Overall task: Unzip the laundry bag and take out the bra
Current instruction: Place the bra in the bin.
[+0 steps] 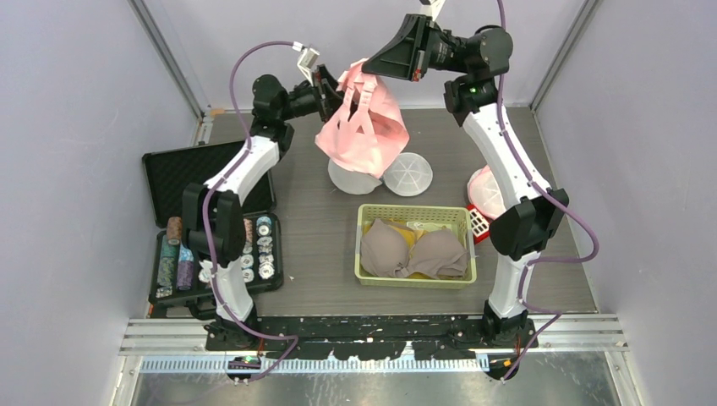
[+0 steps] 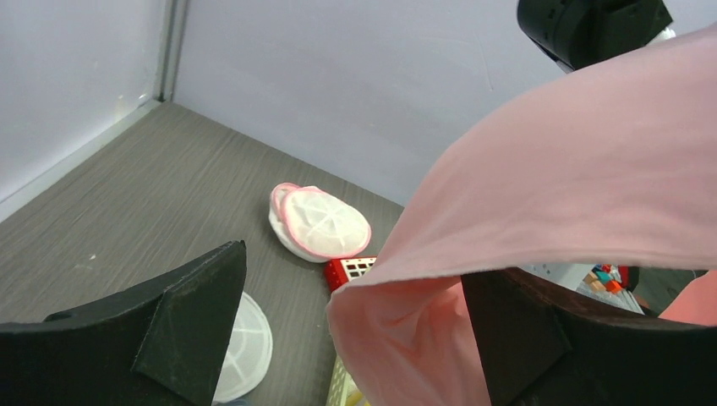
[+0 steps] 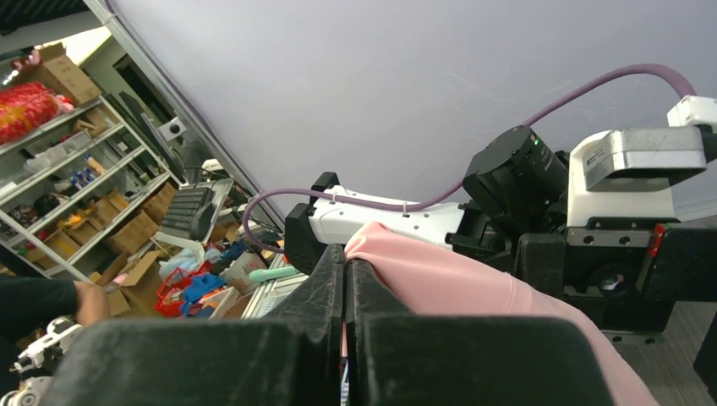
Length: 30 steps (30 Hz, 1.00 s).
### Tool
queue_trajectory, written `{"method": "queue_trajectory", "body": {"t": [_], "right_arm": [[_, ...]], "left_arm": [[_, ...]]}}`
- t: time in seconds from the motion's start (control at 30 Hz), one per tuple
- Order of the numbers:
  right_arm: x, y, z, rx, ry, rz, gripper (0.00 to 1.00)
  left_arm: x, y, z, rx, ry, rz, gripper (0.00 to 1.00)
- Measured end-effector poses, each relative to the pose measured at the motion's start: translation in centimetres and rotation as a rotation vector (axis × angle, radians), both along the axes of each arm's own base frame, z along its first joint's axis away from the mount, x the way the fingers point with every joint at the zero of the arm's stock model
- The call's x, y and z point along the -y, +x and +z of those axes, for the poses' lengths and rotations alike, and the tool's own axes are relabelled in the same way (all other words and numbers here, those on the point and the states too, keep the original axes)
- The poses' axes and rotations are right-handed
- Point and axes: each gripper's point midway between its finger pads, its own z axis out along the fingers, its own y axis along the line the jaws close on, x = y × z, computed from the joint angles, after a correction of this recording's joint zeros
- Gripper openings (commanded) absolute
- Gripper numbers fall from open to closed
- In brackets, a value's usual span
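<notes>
A pink bra (image 1: 363, 127) hangs in the air over the back of the table, its top edge pinched in my right gripper (image 1: 365, 68), which is shut on it (image 3: 345, 262). The fabric (image 3: 440, 279) drapes to the right of the closed fingers. My left gripper (image 1: 330, 89) is level with the bra on its left side, jaws wide open (image 2: 355, 279); the pink cloth (image 2: 575, 169) hangs between them, close against the right finger. Below it the white mesh laundry bag (image 1: 380, 176) lies open in two round halves on the table, one half (image 2: 245, 347) showing in the left wrist view.
A green basket (image 1: 414, 211) holding beige bras sits at the table's middle front. A second, pink-rimmed mesh bag (image 1: 486, 188) (image 2: 321, 222) and a red crate (image 1: 478, 222) lie at the right. An open black case (image 1: 194, 169) with poker chips is on the left.
</notes>
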Motion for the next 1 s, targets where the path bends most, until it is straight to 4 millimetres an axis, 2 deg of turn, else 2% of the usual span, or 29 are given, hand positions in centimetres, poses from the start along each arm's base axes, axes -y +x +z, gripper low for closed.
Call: {"method": "queue_trajectory", "body": {"t": [0.17,0.33,0.57,0.6,0.77,0.8,0.9,1.0], "right_arm": [[0.2,-0.8,1.3,0.042,0.015,0.005,0.01],[0.3,-1.0,1.7,0.052,0.02,0.009,0.01],[0.3,0.1,0.9,0.016,0.013,0.006,0.01],[0.4,0.2,0.9,0.008,0.012,0.004,0.01],[1.1,0.9,0.9,-0.004,0.014,-0.015,0.01],[1.2,1.2,0.7,-0.006,0.015,-0.021,0.04],[1.7,2.5,-0.2,-0.043,0.01,-0.046,0.24],[2.3,4.1,-1.4,-0.097,0.001,-0.08,0.39]], "left_arm": [[1.1,-1.4,1.1,0.032,-0.012,-0.031,0.86],[2.3,-2.5,2.2,0.042,-0.028,-0.064,0.53],[2.8,-3.7,3.6,0.05,-0.049,-0.074,0.03],[2.8,-3.7,3.8,0.053,-0.052,-0.07,0.0],[2.2,-3.0,4.7,0.047,-0.071,-0.016,0.0],[1.9,-2.6,4.7,0.039,-0.075,0.002,0.0],[0.8,-0.8,4.9,-0.001,-0.089,0.079,0.0],[-0.7,1.2,5.0,-0.04,-0.103,0.168,0.0]]}}
